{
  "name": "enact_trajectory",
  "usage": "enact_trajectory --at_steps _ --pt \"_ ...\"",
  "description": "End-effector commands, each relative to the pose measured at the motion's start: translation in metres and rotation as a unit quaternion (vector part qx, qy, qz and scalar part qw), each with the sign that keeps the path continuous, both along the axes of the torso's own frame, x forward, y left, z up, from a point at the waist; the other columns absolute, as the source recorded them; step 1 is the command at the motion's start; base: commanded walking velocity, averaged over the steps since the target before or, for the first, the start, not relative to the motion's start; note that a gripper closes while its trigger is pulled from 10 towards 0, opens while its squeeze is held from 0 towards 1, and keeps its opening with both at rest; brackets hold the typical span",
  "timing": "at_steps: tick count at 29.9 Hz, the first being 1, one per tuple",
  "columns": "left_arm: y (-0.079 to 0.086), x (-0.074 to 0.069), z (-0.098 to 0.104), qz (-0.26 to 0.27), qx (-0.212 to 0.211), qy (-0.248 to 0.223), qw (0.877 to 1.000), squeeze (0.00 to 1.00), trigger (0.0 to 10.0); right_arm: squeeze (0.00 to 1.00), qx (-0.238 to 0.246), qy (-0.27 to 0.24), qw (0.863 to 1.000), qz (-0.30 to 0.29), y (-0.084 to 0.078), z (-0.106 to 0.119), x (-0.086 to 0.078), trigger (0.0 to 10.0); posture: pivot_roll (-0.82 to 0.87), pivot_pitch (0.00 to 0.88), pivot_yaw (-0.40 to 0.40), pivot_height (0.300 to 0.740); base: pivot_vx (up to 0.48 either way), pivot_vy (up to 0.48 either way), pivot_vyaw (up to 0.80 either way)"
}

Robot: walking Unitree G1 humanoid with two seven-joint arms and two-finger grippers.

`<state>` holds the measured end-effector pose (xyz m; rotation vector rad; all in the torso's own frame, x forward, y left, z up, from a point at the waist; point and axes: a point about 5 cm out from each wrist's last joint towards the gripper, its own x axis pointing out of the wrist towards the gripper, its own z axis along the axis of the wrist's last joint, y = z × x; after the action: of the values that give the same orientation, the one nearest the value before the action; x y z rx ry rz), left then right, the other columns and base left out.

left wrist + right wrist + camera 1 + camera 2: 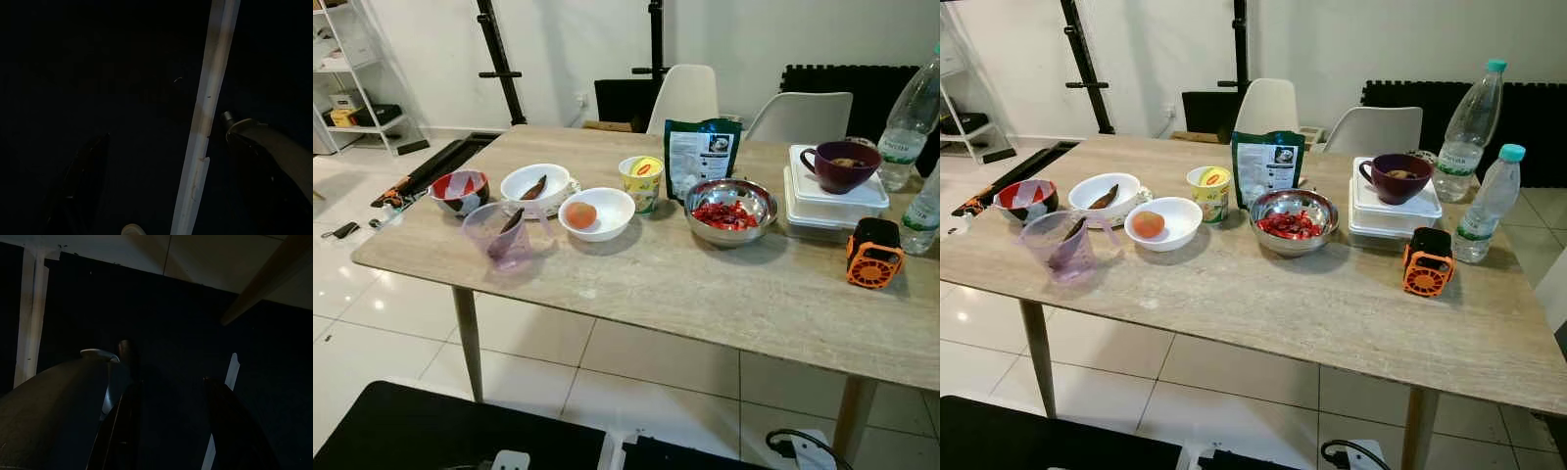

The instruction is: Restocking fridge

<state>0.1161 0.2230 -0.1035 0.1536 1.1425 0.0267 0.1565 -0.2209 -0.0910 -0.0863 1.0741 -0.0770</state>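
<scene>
1. Right gripper (171, 426) hangs low in shadow in the right wrist view, its two black fingers (120, 431) parted with a clear gap and nothing between them; dark floor and a pale table leg lie beyond.
2. Left gripper (146, 196) also hangs idle in near darkness; one finger (85, 181) shows faintly, and whether it is open I cannot tell.
3. On the tabletop (705, 284), from left to right: a red-and-white bowl (459, 190), a clear purple cup (499, 233) nearer the front edge, a white bowl with a brown piece (536, 182), and a white bowl holding an orange fruit (596, 212).
4. Just right of these stand a yellow cup (641, 182) and a dark green bag (701, 155), with a steel bowl of red food (730, 210) in front of the bag.
5. Farther right, a purple mug (842, 164) sits on stacked white containers (827, 208); an orange gadget (873, 253) lies near two water bottles (1470, 117).
</scene>
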Motion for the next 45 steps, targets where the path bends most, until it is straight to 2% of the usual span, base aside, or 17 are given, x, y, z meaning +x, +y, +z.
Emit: enact_trajectory --at_steps 1,11,24,35,38,45 --pt "0.0053 -0.0042 -0.0001 -0.006 0.008 0.008 1.000 0.00 10.0 0.00 0.012 -0.002 1.000 0.006 0.0034 -0.0012 -0.0018 10.0 0.02 0.000 0.069 0.740 0.000 0.000 0.00" --pt "0.0057 -0.0050 -0.0002 -0.012 0.009 0.011 1.000 0.00 10.0 0.00 0.026 0.000 1.000 0.016 0.0056 -0.0014 -0.0019 10.0 0.02 0.000 0.068 0.740 0.000 0.000 0.62" --pt "0.0042 0.0026 0.0016 -0.013 0.004 0.002 1.000 0.00 10.0 0.00 0.029 0.001 0.999 0.020 0.0061 -0.0011 -0.0007 10.0 0.02 0.000 0.067 0.740 0.000 0.000 0.78" --pt "0.0032 0.0014 0.0011 -0.011 0.001 0.001 1.000 0.00 10.0 0.00 0.022 0.002 0.999 0.023 0.0057 -0.0005 0.0009 10.0 0.03 0.000 0.065 0.740 0.000 0.000 0.12" --pt "0.0025 0.0016 0.0010 -0.010 -0.001 0.001 1.000 0.00 10.0 0.00 0.018 0.005 0.999 0.042 0.0059 -0.0004 0.0011 10.0 0.03 0.000 0.065 0.740 0.000 0.000 0.80" --pt "-0.0002 0.0028 0.0008 -0.010 -0.005 -0.001 1.000 0.00 10.0 0.00 0.022 0.007 0.999 0.042 0.0063 -0.0010 -0.0003 10.0 0.02 0.000 0.060 0.740 0.000 0.000 0.80"
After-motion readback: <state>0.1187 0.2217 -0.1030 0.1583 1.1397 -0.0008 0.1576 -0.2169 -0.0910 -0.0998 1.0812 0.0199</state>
